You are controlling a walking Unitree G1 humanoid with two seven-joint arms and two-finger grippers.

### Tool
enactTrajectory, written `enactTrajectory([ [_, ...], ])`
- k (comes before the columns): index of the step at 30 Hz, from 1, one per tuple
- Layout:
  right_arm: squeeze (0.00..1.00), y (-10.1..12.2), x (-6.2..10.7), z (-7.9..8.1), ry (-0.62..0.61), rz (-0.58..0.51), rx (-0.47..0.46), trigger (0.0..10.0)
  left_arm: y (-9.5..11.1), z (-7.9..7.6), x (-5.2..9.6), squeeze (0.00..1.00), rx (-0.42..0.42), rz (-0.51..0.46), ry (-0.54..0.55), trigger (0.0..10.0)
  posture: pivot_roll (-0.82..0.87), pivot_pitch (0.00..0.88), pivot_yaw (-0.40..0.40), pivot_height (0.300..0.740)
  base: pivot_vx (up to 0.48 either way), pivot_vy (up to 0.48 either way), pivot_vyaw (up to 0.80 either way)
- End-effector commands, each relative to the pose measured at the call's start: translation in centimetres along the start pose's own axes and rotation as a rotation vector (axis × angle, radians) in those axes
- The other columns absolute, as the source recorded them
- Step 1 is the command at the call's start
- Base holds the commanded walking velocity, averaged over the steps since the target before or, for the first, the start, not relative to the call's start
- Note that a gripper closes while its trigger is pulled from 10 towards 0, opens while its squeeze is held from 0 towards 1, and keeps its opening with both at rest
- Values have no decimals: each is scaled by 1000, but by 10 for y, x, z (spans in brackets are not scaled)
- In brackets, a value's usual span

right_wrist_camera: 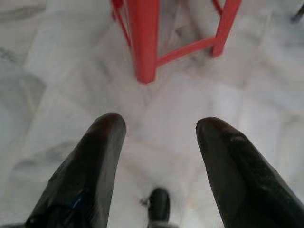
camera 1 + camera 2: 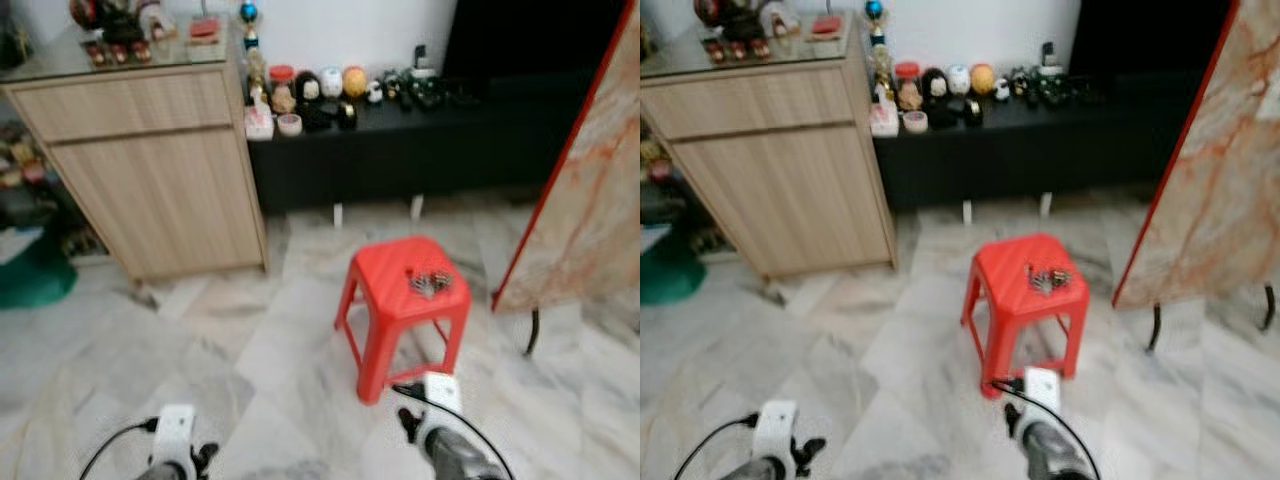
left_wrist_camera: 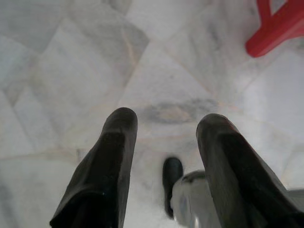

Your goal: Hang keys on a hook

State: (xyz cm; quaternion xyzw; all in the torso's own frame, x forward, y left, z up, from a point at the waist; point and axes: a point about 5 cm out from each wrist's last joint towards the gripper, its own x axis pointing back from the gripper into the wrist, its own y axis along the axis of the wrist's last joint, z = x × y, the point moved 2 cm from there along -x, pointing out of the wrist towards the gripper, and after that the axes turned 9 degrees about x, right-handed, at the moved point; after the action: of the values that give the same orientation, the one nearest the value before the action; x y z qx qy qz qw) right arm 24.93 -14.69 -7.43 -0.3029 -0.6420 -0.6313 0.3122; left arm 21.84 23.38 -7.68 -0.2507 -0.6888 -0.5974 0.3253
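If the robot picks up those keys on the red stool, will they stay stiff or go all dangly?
The keys look like a loose bunch of small metal pieces, so they would probably dangle and jingle. Lying flat on the stool, they seem unlikely to roll. Metal may be slippery for the fingers.

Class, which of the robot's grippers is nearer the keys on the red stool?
Right. The right gripper hangs open just before the red stool holding the keys; the left gripper hangs open farther off to the left.

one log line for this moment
keys on red stool | left gripper open, moving | right gripper open, low before stool
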Motion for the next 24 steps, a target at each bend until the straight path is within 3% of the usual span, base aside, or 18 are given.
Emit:
enactTrajectory([
  [1,0,5,0,12,24,-12,-12,10000,-6,10,3,0,6,30,33,10000,116,0,-15,740,304,0,0],
  [8,0,-1,0,10,3,-2,-40,10000,-11,11,4,0,6,40,24,10000,90,0,-18,740,297,0,0],
  [9,0,-25,4,-10,-14,20,-45,10000,-11,11,4,0,4,36,17,10000,80,0,-4,740,300,0,0],
  [10,0,-25,4,-10,-14,20,-45,10000,-11,11,4,0,4,36,17,10000,80,0,-4,740,300,0,0],
  [11,0,-41,8,-23,-30,36,-50,10000,-12,11,5,0,-4,38,9,10000,76,0,4,740,296,0,0],
  [14,0,-51,10,-29,-46,49,-72,10000,-17,12,6,0,-9,49,4,10000,82,0,4,740,299,0,0],
  [18,0,-83,18,-37,-56,127,-79,10000,-26,19,11,0,-9,49,17,10000,99,0,2,740,290,0,0],
  [24,0,-93,22,-37,-53,148,-85,10000,-32,28,15,0,-16,52,26,10000,86,0,32,740,286,0,0],
])
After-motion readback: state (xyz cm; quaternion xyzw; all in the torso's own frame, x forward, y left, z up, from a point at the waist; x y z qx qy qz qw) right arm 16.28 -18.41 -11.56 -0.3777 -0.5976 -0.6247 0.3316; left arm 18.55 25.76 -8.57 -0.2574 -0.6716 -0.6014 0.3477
